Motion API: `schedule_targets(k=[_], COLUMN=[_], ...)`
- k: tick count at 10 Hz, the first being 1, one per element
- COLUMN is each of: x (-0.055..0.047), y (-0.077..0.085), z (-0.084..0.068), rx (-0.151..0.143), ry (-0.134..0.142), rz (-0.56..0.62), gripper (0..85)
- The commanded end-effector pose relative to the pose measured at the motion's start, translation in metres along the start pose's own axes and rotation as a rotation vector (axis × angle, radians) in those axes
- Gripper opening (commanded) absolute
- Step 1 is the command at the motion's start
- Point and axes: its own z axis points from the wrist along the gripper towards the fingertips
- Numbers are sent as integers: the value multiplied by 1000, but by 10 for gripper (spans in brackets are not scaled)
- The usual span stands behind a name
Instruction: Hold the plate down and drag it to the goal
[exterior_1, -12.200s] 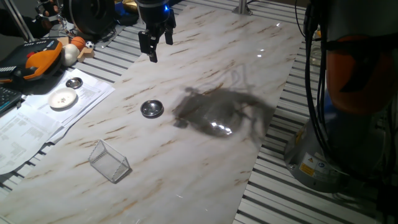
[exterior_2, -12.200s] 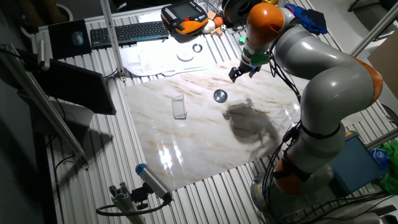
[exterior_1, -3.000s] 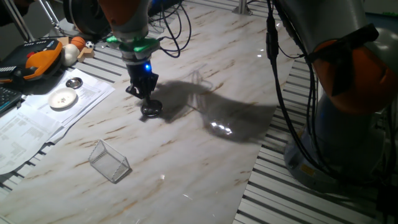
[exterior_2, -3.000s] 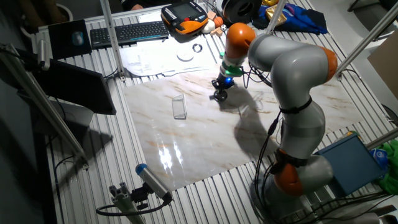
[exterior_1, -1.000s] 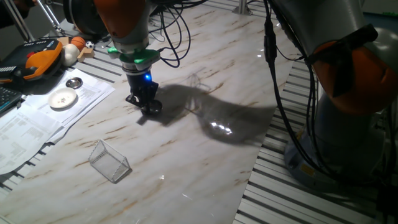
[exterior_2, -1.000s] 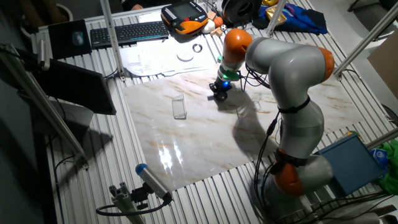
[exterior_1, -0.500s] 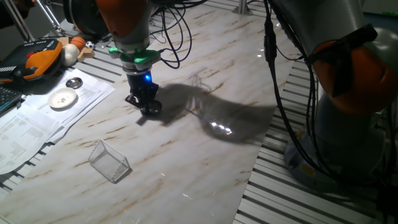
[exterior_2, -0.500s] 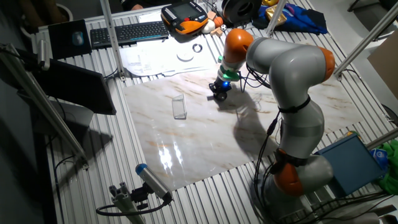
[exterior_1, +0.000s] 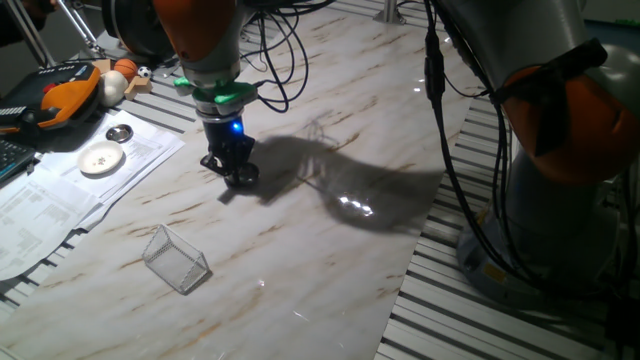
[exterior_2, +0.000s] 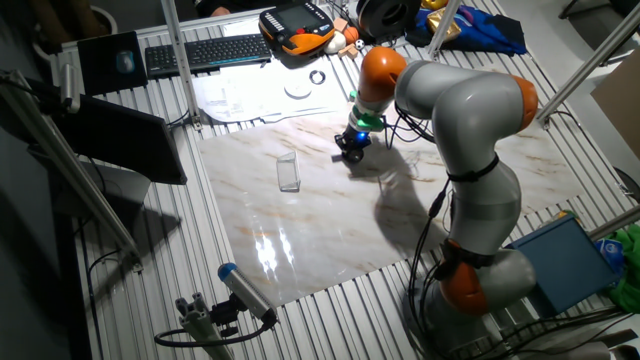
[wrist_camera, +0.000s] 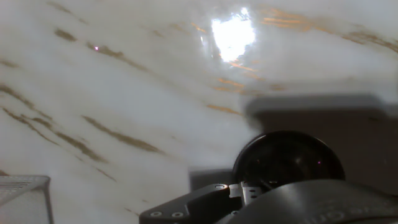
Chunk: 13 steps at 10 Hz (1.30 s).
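Low at left the goal waits on the marble desk, while up toward center-left the hand, fingers shut, presses the plate, a stiff, light, likely slippery dish best pinned from above, barely shifted since a second ago.

The bench is glossy marble-patterned sheet, pale with brown veins, throwing back lamp glare. The plate looks like dark polished metal. Beside it, the fingers are matt black. The goal, nearer the bench edge, is silvery, thin-framed wire mesh.
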Motion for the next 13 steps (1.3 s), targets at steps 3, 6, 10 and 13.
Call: schedule_targets(k=[3,6,10,13], x=[5,10,17,21], y=[5,12,23,29], z=[3,4,4,4], rx=[-1,-2,-6,-4], ry=[-4,-5,-3,-2], rz=[11,26,48,61], gripper=[0,0,0,0])
